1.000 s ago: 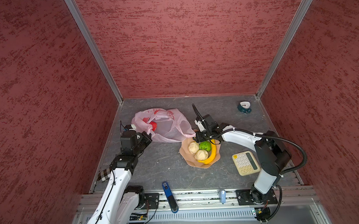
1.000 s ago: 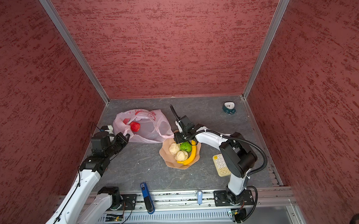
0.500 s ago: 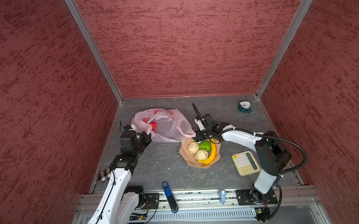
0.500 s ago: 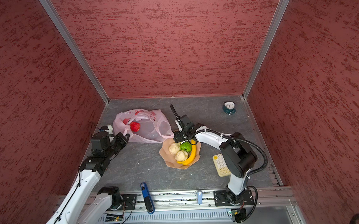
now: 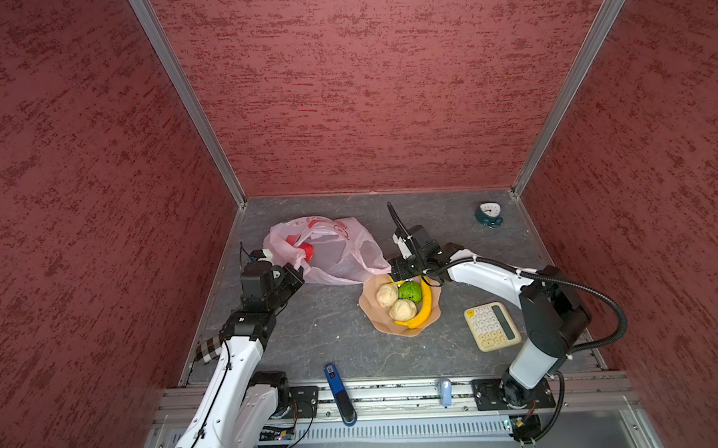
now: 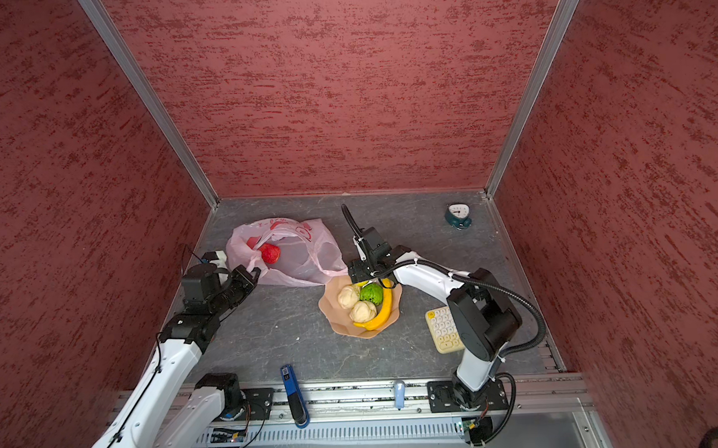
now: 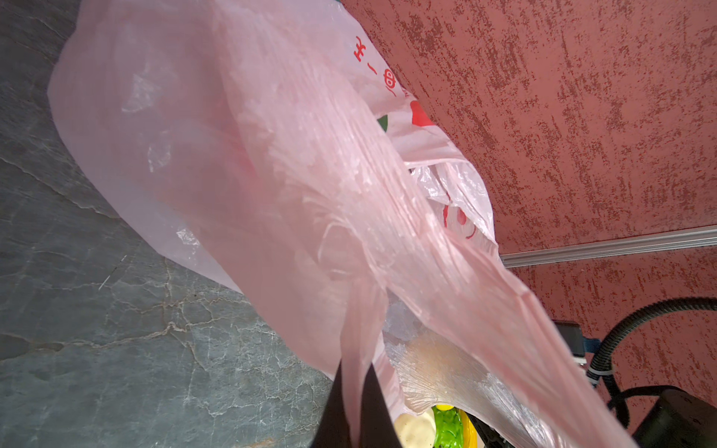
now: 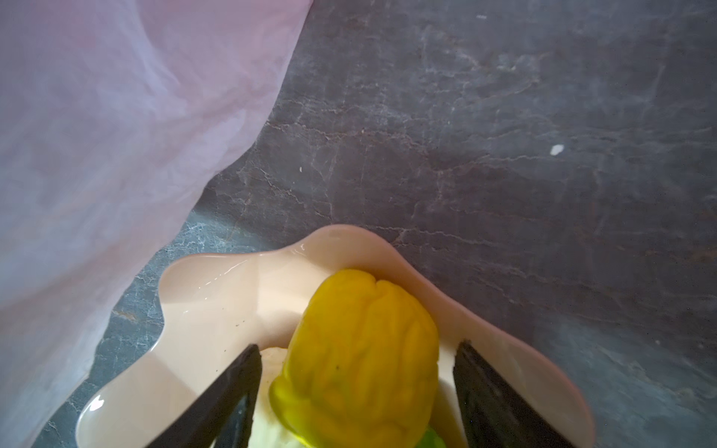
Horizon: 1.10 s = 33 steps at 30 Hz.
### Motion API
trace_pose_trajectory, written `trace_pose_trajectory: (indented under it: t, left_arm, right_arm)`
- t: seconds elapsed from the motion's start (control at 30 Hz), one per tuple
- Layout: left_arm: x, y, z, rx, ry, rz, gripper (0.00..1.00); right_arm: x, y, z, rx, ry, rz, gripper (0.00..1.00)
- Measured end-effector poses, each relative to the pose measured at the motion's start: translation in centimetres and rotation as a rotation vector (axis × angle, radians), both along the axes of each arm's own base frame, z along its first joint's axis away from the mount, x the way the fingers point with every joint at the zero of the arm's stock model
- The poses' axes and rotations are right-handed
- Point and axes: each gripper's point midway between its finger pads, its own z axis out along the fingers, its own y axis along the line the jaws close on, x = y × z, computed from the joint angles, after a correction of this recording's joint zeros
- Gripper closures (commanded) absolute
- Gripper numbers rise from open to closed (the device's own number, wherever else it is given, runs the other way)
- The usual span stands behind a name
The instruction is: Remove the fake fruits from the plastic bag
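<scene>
Toward the back left of the grey surface (image 5: 312,331) lies the plastic bag (image 5: 338,255), crumpled, with its mouth turned to the front. One red fruit (image 5: 306,250) sits inside it, close to the mouth. The left gripper (image 7: 355,388) is clamped on a twisted handle strip of the bag, which runs taut from it.

Just beside the bag's near right corner stands a peach scalloped bowl (image 5: 369,316). It holds the banana (image 5: 424,309), a beige lumpy ball (image 5: 386,294), a second beige ball (image 5: 402,310), the green fruit (image 5: 409,291) and the small yellow fruit (image 8: 361,388). The right gripper (image 8: 357,346) hangs over the bowl's back rim, jaws wide. There is a gap on each side of the small yellow fruit, which rests in the bowl.

Bare surface runs from bag and bowl forward to the front rail, where a blue object (image 5: 339,394) lies across the edge. A cream calculator (image 5: 493,326) lies near the bowl on the right, with a bare strip between them. A small teal clock (image 5: 489,215) stands well apart in the back right corner.

Red characters (image 7: 359,50) run along the bag, too creased to read. The calculator's keys are too small to read.
</scene>
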Motion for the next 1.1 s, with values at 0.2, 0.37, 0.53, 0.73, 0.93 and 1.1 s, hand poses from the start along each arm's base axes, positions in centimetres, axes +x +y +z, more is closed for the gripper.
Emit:
trace_pose_trajectory:
  t: [0.2,0.37,0.53,0.73,0.93,1.1]
  left_arm:
    - [-0.2,-0.1,0.1,0.011,0.006,-0.016,0.93]
    - [-0.4,-0.2,0.0,0.021,0.020,-0.030,0.93]
    - [-0.9,-0.3,0.1,0.041,0.039,-0.051,0.93]
    - [-1.4,-0.5,0.3,0.059,0.063,-0.078,0.93]
    - [-2.1,-0.8,0.1,0.068,0.095,-0.109,0.93]
    - [-2.8,-1.0,-0.6,0.073,0.131,-0.136,0.93]
  right_arm:
    - [0.1,-0.4,2.9,0.021,-0.058,-0.012,0.19]
    - [0.3,-0.4,4.9,0.037,-0.093,-0.018,0.19]
    - [0.6,-0.2,7.2,0.053,-0.141,-0.001,0.21]
    - [1.5,1.0,10.6,0.102,-0.206,0.040,0.24]
    - [1.8,3.0,14.0,0.176,-0.259,0.113,0.25]
    - [3.0,5.4,15.9,0.198,-0.299,0.175,0.22]
